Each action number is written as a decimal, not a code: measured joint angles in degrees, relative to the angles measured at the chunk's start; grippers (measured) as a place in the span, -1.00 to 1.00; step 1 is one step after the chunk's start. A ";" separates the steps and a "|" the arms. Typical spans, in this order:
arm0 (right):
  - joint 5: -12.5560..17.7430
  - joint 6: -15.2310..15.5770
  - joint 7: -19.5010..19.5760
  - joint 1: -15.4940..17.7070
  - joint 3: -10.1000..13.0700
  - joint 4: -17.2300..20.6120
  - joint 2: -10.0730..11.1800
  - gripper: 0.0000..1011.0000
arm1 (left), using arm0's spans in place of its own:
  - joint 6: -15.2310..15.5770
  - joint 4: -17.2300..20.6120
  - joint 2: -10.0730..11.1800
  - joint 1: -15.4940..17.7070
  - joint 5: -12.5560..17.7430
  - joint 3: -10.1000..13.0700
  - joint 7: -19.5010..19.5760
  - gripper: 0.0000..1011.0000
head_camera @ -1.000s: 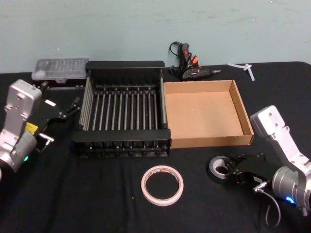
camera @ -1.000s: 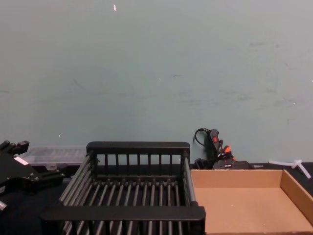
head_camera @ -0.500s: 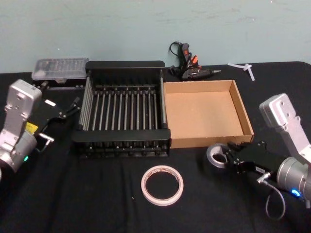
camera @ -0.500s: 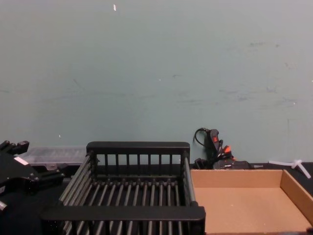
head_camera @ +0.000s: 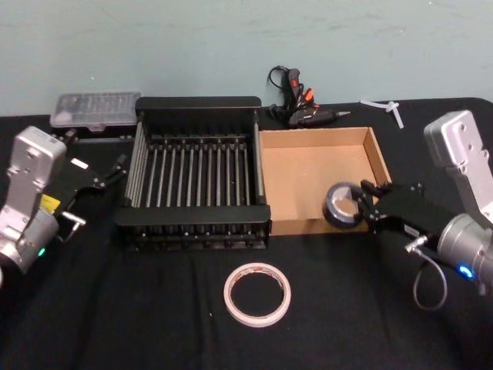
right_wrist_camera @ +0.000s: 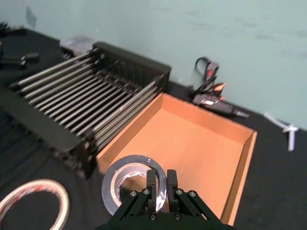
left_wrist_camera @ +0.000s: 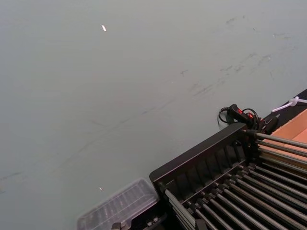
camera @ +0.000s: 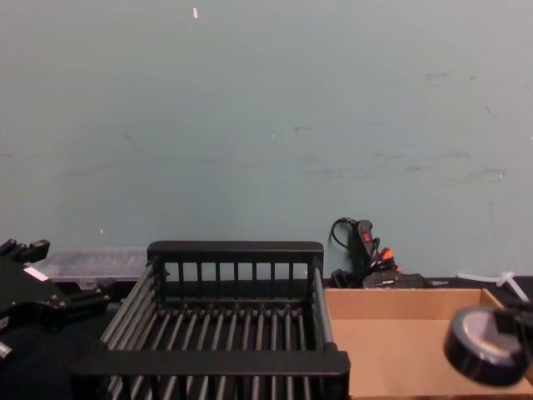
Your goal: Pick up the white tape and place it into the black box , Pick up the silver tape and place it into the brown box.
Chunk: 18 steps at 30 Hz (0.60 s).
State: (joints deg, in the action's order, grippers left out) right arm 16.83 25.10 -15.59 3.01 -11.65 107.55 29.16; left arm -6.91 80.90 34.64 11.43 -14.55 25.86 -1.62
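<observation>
Since a second ago the right tool [head_camera: 368,210], clamped on the silver tape [head_camera: 343,205], has lifted it off the desk [head_camera: 154,308] to the brown box [head_camera: 308,181]'s near wall. The left tool [head_camera: 108,176] sits parked beside the black box [head_camera: 196,104], its grip open and empty. The white tape [head_camera: 257,294] lies in open room

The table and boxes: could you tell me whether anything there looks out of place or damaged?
Nothing stands out. The right gripper holds the silver tape over the brown box; the white tape lies flat before the black box.
</observation>
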 joint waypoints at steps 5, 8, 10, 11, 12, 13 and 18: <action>-2.07 -4.47 1.43 -2.29 -0.15 -2.53 -2.26 -0.73 | 0.00 0.00 0.00 0.00 0.00 0.00 0.00 0.98; -3.94 -7.91 2.51 -3.46 -0.53 -4.39 -3.69 -0.73 | 0.00 0.00 0.00 0.00 0.00 0.00 0.00 0.98; -4.99 -9.44 3.09 -4.40 -0.80 -5.84 -4.72 -0.73 | 0.00 0.00 0.00 0.00 0.00 0.00 0.00 0.98; -5.32 -9.83 3.23 -4.77 -0.92 -6.38 -5.07 -0.73 | 0.00 0.00 0.00 0.00 0.00 0.00 0.00 0.98; -5.61 -10.16 3.33 -5.13 -1.02 -6.97 -5.37 -0.73 | 0.00 0.00 0.00 0.00 0.00 0.00 0.00 0.98; -5.96 -10.50 3.43 -5.48 -1.15 -7.58 -5.66 -0.73 | 0.00 0.00 0.00 0.00 0.00 0.00 0.00 0.98; -8.13 -13.10 3.82 -7.97 -2.00 -12.04 -7.57 -0.73 | 0.00 0.00 0.00 0.00 0.00 0.00 0.00 0.98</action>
State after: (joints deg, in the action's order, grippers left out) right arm 8.70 12.01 -11.77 -4.95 -13.65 95.52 21.59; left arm -6.91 80.90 34.65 11.43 -14.55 25.86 -1.62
